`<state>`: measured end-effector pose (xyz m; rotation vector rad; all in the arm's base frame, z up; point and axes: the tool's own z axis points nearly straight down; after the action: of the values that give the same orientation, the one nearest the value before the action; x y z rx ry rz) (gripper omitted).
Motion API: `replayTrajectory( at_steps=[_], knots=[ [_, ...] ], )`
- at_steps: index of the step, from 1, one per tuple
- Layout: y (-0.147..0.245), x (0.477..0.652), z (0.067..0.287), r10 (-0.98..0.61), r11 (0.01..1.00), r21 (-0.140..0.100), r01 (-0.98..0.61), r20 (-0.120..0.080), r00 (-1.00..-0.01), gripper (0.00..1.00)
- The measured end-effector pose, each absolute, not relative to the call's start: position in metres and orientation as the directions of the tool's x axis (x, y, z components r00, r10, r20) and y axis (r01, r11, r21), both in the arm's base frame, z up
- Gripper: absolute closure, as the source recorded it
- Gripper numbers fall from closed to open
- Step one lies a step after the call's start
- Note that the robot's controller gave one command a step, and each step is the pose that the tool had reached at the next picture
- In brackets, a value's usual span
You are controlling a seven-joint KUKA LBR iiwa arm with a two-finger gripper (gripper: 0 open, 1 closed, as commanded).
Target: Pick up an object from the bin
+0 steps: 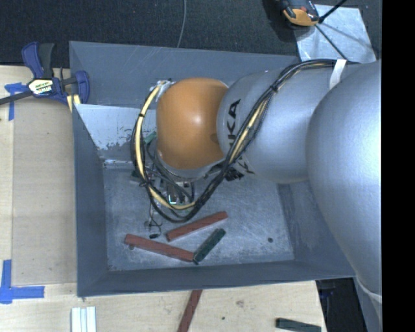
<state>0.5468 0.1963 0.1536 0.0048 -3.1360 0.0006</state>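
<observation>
Grey bin (91,214) holds two reddish sticks (196,225) and a dark stick (209,244), perhaps green; end effector (155,224) opening cannot be told.

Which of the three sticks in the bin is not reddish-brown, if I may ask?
The short dark green stick, rightmost; the upper stick and the lower stick are reddish-brown.

Outside the bin (87,207), past its near rim: a brown stick (189,311) lying tilted, a dark green marker (298,323) well to its right, and a white ribbed piece (83,319) to its left. Beyond the far rim, an orange-and-black object (298,14).
</observation>
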Motion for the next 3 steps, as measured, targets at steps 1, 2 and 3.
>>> replayTrajectory(
  at_steps=[1, 2, 3],
  knots=[
    [0.196, 0.549, 0.158, 0.000, 1.000, 0.001, 0.000, -0.002, -1.000, 0.00],
    [0.183, 0.524, 0.137, -0.130, 0.991, 0.002, -0.130, -0.011, -0.991, 0.00],
    [0.178, 0.505, 0.089, -0.238, 0.971, 0.000, -0.238, -0.003, -0.971, 0.00]
  ],
)
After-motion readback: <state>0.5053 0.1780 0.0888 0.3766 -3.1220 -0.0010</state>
